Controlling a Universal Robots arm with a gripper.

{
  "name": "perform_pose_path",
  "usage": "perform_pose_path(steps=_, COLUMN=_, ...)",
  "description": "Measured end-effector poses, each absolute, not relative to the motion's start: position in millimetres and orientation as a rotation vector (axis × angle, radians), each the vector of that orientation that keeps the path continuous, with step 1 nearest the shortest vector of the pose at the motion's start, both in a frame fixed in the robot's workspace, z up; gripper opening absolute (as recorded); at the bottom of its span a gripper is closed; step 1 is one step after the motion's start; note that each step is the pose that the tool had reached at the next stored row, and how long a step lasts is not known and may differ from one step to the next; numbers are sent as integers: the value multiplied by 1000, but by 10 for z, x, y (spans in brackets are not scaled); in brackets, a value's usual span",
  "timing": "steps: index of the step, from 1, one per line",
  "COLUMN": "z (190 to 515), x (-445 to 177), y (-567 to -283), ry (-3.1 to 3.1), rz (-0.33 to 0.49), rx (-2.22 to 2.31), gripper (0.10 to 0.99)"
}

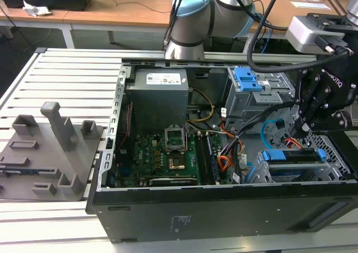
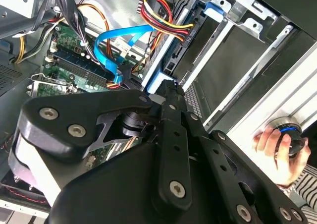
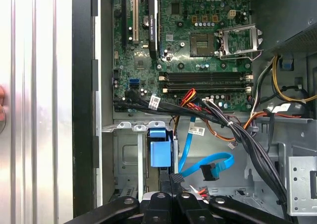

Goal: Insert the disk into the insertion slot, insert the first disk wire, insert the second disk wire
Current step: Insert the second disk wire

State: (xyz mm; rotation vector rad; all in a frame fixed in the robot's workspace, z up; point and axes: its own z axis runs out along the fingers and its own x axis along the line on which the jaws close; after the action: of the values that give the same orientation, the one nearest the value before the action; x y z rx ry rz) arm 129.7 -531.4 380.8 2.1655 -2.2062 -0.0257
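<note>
The disk [image 1: 293, 157], in its blue carrier, stands on edge in the insertion slot [image 1: 337, 162] at the corner of the open computer case [image 1: 224, 208], on the exterior view's right. The first disk wire [image 2: 166, 23] runs just beside the carrier, and the second disk wire [image 3: 185, 149] loops nearby over the case floor. The gripper [image 1: 305, 129] hangs just above the disk, jaws drawn together; whether they pinch anything I cannot tell. A person's hand [image 2: 275, 152] rests on a knob outside the case, which stands on the slatted table [image 1: 61, 74].
</note>
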Motion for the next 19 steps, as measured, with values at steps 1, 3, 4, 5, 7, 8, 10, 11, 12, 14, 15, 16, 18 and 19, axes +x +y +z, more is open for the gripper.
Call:
perform_pose_path(steps=1, z=3808, x=1297, y=-5314, ry=-2206, rz=-26, rx=2166, gripper=106)
perform_pose_path(steps=3, z=3808, x=1296, y=-5314, ry=-2206, rz=-26, rx=2166, gripper=106)
perform_pose_path(steps=4, z=3808, x=1296, y=-5314, ry=-2206, rz=-26, rx=2166, gripper=106)
perform_pose_path(steps=5, z=3808, x=1296, y=-5314, ry=-2206, rz=-26, rx=2166, gripper=114)
perform_pose_path(steps=7, z=3808, x=1295, y=-5314, ry=-2206, rz=-26, rx=2166, gripper=235)
perform_pose_path(steps=8, z=3808, x=1295, y=-5314, ry=-2206, rz=-26, rx=2165, gripper=294)
perform_pose_path(steps=10, z=3807, x=1295, y=-5314, ry=-2206, rz=-26, rx=2166, gripper=357)
perform_pose_path(steps=11, z=3807, x=1294, y=-5314, ry=-2206, rz=-26, rx=2166, gripper=420)
perform_pose_path(steps=12, z=3807, x=1294, y=-5312, ry=-2206, rz=-26, rx=2166, gripper=420)
perform_pose_path(steps=14, z=3808, x=1294, y=-5286, ry=-2206, rz=-26, rx=2165, gripper=420)
perform_pose_path(steps=15, z=3808, x=1294, y=-5277, ry=-2206, rz=-26, rx=2166, gripper=420)
perform_pose_path(steps=16, z=3808, x=1294, y=-5264, ry=-2206, rz=-26, rx=2165, gripper=420)
perform_pose_path(steps=18, z=3807, x=1294, y=-5198, ry=-2206, rz=-26, rx=2166, gripper=420)
perform_pose_path(steps=19, z=3807, x=1294, y=-5180, ry=-2206, rz=-26, rx=2166, gripper=420)
